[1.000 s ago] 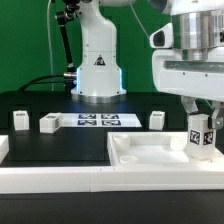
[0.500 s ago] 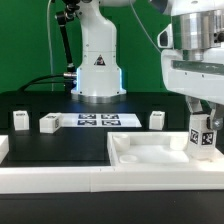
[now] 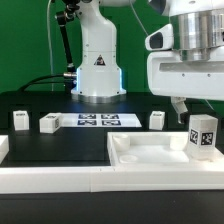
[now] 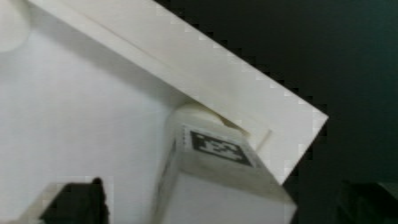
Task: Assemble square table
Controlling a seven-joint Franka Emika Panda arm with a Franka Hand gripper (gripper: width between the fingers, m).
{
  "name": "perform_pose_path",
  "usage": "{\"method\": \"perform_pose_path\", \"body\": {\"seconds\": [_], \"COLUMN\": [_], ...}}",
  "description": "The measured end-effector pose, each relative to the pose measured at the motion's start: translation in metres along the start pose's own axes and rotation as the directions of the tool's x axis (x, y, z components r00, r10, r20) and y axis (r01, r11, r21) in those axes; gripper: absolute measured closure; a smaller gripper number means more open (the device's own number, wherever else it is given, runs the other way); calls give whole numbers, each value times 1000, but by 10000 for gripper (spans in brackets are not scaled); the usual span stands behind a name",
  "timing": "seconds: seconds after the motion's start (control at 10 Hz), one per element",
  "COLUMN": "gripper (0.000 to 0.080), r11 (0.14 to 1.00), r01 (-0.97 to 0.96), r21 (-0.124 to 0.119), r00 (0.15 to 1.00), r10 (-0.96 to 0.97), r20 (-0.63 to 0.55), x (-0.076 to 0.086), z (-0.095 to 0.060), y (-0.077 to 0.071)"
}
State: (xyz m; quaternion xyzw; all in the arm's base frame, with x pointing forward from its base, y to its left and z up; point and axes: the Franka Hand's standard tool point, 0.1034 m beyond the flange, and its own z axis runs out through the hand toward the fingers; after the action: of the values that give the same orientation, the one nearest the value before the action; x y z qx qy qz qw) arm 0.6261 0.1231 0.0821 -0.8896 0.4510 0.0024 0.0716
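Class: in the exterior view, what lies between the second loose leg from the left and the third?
The marker board lies flat between the second leg and the third leg; only the exterior view shows it.

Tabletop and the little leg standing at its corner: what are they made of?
Tabletop: looks like white plastic with a matte finish, going by its smooth, moulded raised rim. Leg: probably the same matte white plastic, blocky in shape. Its black-and-white tag looks like printed paper, but that is hard to tell.

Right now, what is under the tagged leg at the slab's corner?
The leg stands upright on the square tabletop, in its rimmed corner. Its base covers the spot beneath it, so any hole or joint there cannot be seen.
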Motion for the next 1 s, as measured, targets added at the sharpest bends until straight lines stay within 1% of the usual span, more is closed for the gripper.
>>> {"method": "perform_pose_path", "body": {"seconds": [0.2, 0.4, 0.7, 0.8, 0.9, 1.0], "gripper": [150, 150, 150, 150, 150, 150], "r11": [981, 948, 819, 772, 703, 663], "r01": [192, 319, 574, 635, 711, 749], "r21": [-1, -5, -20, -21, -22, -22], "r00": [981, 948, 819, 773, 703, 663], "r10": [-192, -319, -574, -635, -711, -749], "r20": [0, 1, -3, -2, 1, 2], "x": [0, -2, -1, -1, 0, 1], "z": [1, 2, 3, 3, 3, 3], "y": [0, 0, 1, 1, 2, 2]}}
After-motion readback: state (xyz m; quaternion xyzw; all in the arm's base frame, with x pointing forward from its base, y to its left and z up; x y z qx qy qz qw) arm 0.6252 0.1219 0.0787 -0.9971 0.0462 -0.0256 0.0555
